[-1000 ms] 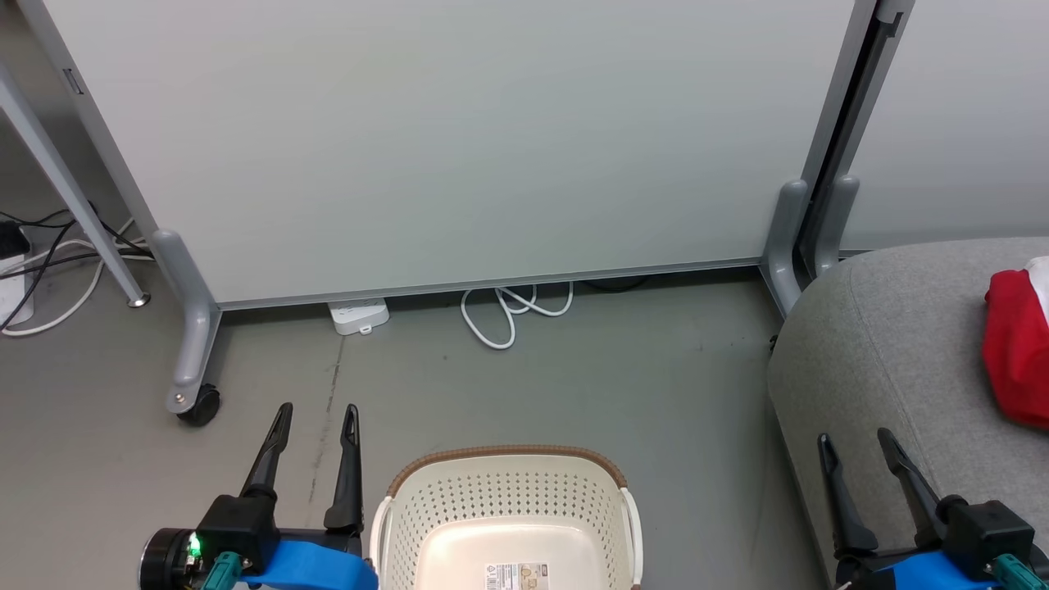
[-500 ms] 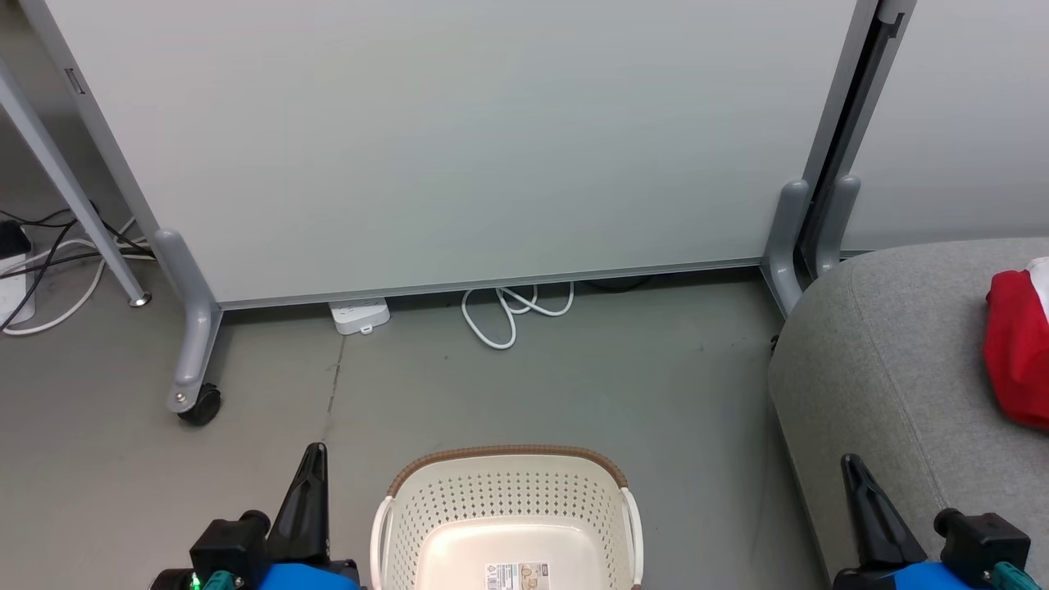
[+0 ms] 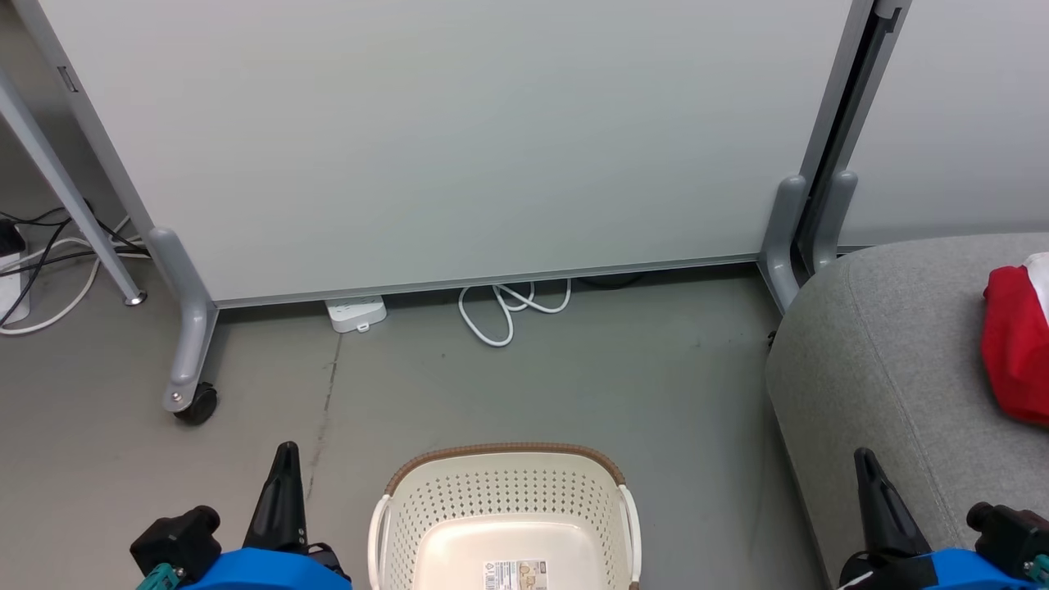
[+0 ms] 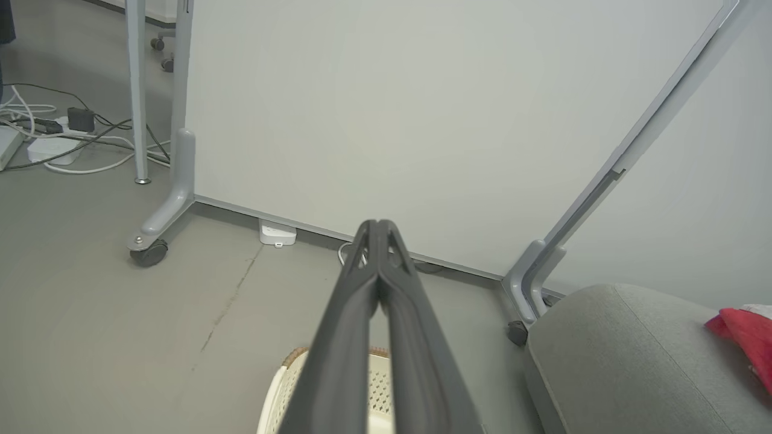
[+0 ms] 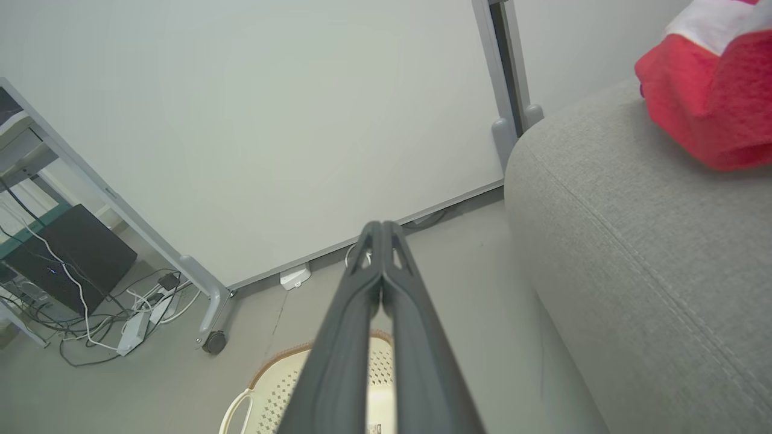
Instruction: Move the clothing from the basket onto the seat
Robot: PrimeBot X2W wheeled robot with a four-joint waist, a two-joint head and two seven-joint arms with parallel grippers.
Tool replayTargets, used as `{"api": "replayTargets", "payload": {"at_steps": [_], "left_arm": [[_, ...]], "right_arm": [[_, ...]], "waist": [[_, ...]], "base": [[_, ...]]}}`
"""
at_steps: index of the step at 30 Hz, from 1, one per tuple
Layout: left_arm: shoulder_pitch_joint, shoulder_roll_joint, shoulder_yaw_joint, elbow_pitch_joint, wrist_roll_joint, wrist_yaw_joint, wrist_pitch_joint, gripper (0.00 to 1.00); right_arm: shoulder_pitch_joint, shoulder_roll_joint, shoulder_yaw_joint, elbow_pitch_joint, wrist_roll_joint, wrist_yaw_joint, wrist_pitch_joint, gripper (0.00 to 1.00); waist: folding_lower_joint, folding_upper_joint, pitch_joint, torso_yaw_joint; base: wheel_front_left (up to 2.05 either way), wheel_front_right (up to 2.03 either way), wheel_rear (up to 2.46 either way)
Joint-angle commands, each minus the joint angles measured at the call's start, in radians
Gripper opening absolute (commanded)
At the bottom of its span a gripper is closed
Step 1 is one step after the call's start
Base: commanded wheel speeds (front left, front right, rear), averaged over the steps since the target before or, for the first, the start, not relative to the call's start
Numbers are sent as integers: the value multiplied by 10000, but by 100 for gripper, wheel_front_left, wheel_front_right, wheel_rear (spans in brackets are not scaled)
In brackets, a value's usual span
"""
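Standing here, the biggest thing is the pale partition panel (image 3: 459, 139) at the back. Right of it sits the seat (image 3: 885, 344), light grey fabric with rounded edges. The clothing (image 3: 1016, 344) lies on top of it, bright red and crumpled, with a bit of white trim. The basket (image 3: 504, 452) is on the floor between the arms: cream perforated plastic, brown rim, labelled bottom showing. The left gripper (image 3: 286, 457) and right gripper (image 3: 862, 461) both have their fingers pressed together, holding nothing.
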Motion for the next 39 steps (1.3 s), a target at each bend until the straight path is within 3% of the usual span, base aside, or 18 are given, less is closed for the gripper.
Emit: {"api": "replayTargets", "payload": {"at_steps": [1,39], "left_arm": [[-360,4,105,-162,-383,-32,72,0],[-832,1,813,-198,-5607,-154,1367,0]], "right_arm": [[-325,4,-59,-182,398,0,100,0],[-855,171,-376,-315,5455,1,1413,0]], "waist": [[0,-1,5,-7],[0,-1,149,-204]], "base": [[0,0,0],[0,0,0]]}}
